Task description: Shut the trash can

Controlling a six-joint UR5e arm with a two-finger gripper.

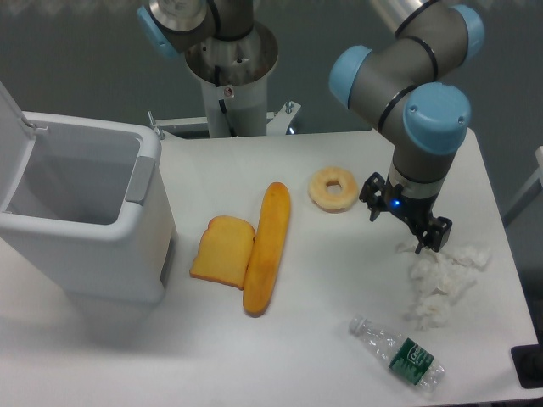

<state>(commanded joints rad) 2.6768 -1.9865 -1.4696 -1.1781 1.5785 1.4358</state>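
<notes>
From your fixed camera, the trash can (81,220) stands at the left edge of the table (339,288), its lid (15,140) swung up and back, the inside showing. Your gripper (405,225) hangs over the right side of the table, just beside the crumpled tissue (441,284); its fingers look spread with nothing between them. The doughnut (333,188) lies near it. A bread slice (222,248) touches the baguette (267,248). A plastic bottle (399,352) lies near the front.
</notes>
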